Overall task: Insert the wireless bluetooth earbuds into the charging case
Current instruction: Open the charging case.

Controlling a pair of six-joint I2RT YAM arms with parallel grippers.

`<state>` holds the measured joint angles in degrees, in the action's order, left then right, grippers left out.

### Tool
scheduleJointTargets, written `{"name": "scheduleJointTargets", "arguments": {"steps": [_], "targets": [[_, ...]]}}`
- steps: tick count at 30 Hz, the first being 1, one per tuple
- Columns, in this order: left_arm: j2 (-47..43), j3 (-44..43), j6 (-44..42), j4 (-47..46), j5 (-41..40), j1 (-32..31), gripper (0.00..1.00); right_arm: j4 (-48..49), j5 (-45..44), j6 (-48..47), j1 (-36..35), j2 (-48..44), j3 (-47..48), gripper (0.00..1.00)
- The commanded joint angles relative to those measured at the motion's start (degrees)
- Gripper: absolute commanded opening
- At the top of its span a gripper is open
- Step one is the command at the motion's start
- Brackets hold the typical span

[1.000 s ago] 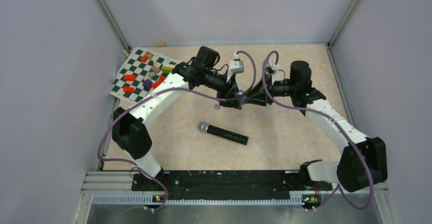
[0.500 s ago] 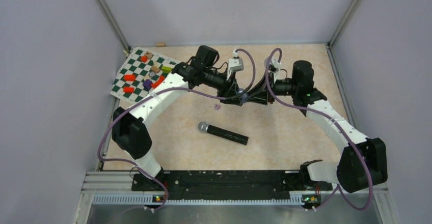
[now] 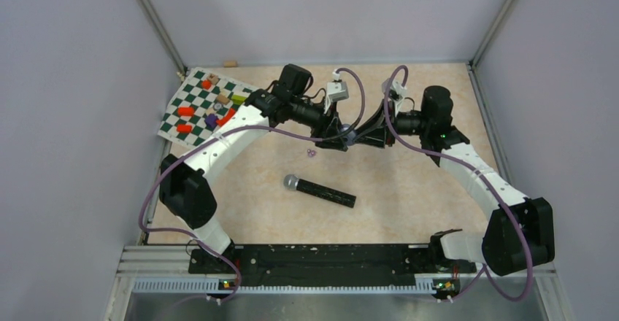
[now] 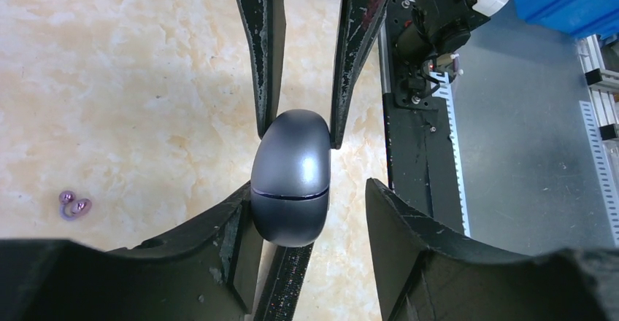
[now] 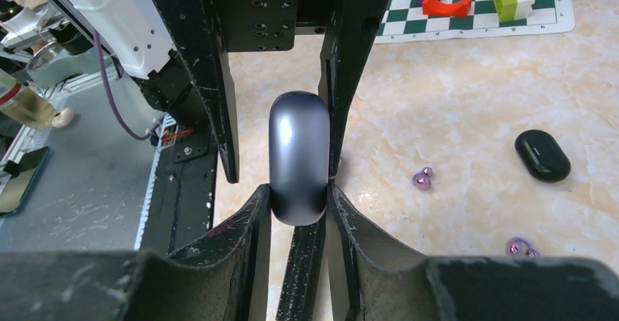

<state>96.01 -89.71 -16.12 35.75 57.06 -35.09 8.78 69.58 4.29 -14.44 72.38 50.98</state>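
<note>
Right fingers (image 5: 257,203) pinch a smooth dark-grey pebble-shaped charging case (image 5: 298,146), likely light, rigid and slippery, best gripped across its flanks, while left fingers (image 4: 237,215) stand spread around it.

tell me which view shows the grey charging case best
Left wrist: the grey charging case sits centred with its lid seam plain. Right wrist shows it narrow side on, seam unseen. Top external shows only a small, mostly hidden grey speck.
</note>
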Motion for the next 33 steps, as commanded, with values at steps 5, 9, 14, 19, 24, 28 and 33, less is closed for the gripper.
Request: {"name": "scheduleJointTargets", "arguments": {"steps": [5,9,14,19,24,28,33], "targets": [[-2.48,0.94,3.38,-3.67,0.11,0.50,0.53,4.04,0.78,1.01,1.01,-0.91,-0.45,0.16],[-2.62,1.20,4.39,-4.48,0.48,0.60,0.51,4.31,0.68,1.30,1.06,-0.65,-0.61,0.15],[-2.76,1.29,4.65,-4.77,0.90,0.62,0.49,4.41,1.07,1.56,1.02,-0.19,-0.53,0.16],[-2.84,1.29,4.67,-4.79,1.39,0.60,0.49,4.41,1.52,1.51,1.01,0.11,-0.63,0.15],[-2.84,1.21,4.85,-4.90,1.53,0.64,0.49,4.48,1.86,1.76,0.99,0.22,-0.66,0.16],[-2.76,1.16,5.52,-5.26,1.77,0.66,0.49,4.67,2.34,2.02,1.01,0.44,-0.65,0.15],[-2.77,1.12,5.67,-5.41,1.78,0.69,0.50,5.10,2.66,2.56,0.99,0.57,-0.67,0.16]]}}
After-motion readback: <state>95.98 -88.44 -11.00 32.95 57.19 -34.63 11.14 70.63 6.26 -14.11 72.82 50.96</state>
